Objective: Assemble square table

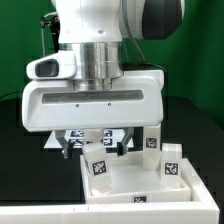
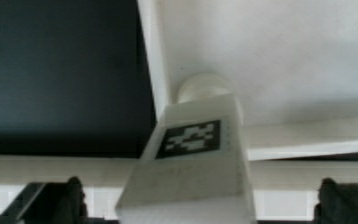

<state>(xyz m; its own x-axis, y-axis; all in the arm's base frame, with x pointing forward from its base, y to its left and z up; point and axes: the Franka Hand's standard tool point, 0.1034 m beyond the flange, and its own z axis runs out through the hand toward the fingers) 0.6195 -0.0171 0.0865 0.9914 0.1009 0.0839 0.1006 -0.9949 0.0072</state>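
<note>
The white square table top [image 1: 135,185] lies on the black table with its raised rim up. Four white legs stand on it: two at the exterior view's left [image 1: 97,165], one behind the other, and two at its right [image 1: 151,140] [image 1: 172,166]. My gripper [image 1: 96,150] hangs low over the front left leg, open, a finger on each side. In the wrist view that leg [image 2: 190,140] leans between my fingers [image 2: 51,203], with a gap on both sides, and my gripper [image 2: 197,205] holds nothing. The table top [image 2: 282,70] lies behind the leg.
A long white rail [image 1: 110,215] runs along the front of the exterior view. The marker board [image 1: 80,134] shows under my hand, behind the table top. Black table surface [image 2: 60,80] lies beside the top.
</note>
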